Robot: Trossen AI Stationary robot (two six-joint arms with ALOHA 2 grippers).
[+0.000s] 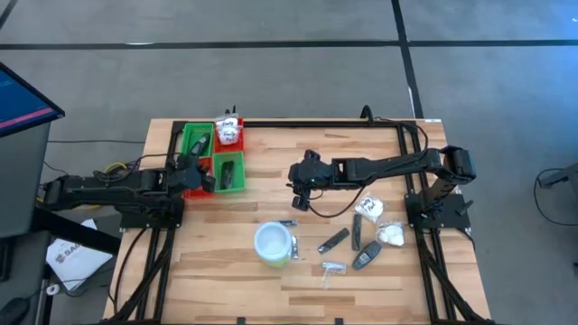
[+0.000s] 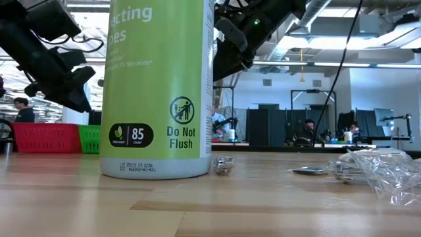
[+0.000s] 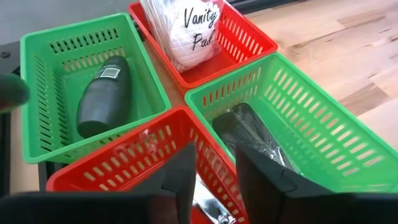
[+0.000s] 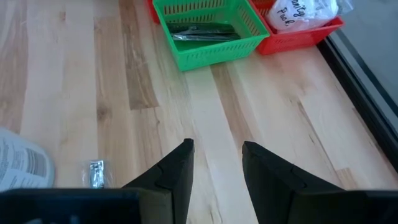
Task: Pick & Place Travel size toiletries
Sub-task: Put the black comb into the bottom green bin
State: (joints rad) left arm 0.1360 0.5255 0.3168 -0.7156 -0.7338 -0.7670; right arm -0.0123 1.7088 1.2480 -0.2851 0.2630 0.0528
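My left gripper (image 3: 214, 180) hangs over the near red bin (image 3: 134, 165), jaws parted and empty, placed for a drop. Right gripper (image 4: 216, 168) waits mid-table, also parted, empty. Loose toiletries (image 1: 366, 255) lie beyond, awaiting pickup.

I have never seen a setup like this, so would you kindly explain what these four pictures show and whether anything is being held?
Two dark robot arms work at a wooden table. One picture looks down from above, one looks level across the tabletop, and two come from cameras on the wrists. The left pincer hangs open over four small red and green baskets, some already holding a dark bottle, a white packet and dark sticks. The right pincer hovers open over bare wood and holds nothing. More small toiletries lie scattered on the table beside a green and white wipes tub.
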